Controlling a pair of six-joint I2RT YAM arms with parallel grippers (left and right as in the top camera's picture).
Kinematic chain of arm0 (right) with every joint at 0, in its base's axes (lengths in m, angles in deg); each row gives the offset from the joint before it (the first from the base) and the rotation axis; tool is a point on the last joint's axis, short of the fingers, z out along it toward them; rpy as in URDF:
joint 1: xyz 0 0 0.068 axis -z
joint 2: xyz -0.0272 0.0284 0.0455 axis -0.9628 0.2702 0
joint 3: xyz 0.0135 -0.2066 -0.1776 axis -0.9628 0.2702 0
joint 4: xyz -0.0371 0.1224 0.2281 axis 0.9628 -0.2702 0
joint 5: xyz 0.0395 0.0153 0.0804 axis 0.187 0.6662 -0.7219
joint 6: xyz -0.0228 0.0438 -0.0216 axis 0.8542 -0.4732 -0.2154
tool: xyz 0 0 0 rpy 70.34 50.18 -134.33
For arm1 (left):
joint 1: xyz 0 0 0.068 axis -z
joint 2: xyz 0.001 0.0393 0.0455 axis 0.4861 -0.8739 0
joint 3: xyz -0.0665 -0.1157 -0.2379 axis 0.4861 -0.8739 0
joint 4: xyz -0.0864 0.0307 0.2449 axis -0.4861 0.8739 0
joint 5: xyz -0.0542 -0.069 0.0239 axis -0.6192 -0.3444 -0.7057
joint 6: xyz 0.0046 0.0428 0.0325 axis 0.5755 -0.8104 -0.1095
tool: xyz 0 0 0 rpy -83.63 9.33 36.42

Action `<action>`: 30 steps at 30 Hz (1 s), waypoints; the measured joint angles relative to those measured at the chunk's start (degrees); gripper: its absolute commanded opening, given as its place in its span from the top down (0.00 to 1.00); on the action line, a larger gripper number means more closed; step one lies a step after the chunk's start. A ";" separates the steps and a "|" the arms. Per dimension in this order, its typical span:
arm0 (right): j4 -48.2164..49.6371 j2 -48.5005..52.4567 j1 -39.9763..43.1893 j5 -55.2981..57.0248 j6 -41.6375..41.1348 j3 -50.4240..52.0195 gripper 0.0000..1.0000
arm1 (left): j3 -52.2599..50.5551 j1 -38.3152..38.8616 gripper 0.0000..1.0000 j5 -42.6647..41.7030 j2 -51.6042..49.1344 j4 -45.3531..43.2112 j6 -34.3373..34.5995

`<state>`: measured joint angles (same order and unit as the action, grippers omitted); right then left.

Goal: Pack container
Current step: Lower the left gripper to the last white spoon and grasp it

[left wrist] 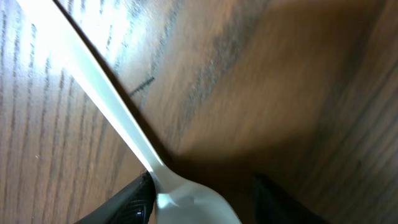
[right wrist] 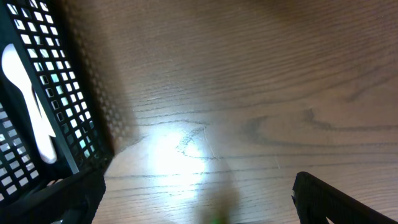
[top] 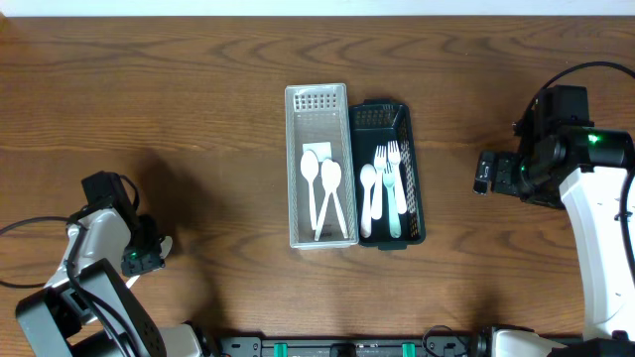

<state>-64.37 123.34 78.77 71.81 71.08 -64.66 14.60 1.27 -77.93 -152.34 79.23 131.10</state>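
A white spoon (left wrist: 124,118) fills the left wrist view, its bowl low between the fingers and its handle running up to the left. My left gripper (left wrist: 202,208) is half open around the spoon's bowl, with the left finger (left wrist: 127,204) against the neck. From overhead the left gripper (top: 157,250) is at the table's front left, and the arm hides part of the spoon. A white basket (top: 298,169) holds three white spoons. The black basket (top: 417,178) beside it holds forks and a spoon. My right gripper (top: 483,174) is open over bare wood, right of the black basket (right wrist: 43,149).
Both baskets stand side by side in the middle of the wooden table (top: 198,99). The right arm's white link (top: 605,248) runs along the right edge. A black bar (top: 347,347) with cables lies at the table's front edge.
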 measured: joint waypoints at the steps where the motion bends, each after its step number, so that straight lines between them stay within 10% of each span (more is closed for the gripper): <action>1: -0.02 0.00 0.00 0.00 0.02 0.00 0.01 | 0.00 -0.37 0.47 0.00 0.00 0.09 0.00; 30: -0.59 0.00 0.00 0.00 0.02 0.00 0.01 | 0.00 -2.21 0.86 0.26 0.02 0.17 -4.61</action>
<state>-64.96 123.34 78.77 71.81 71.10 -64.66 14.60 -0.94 -77.66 -152.31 79.41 126.49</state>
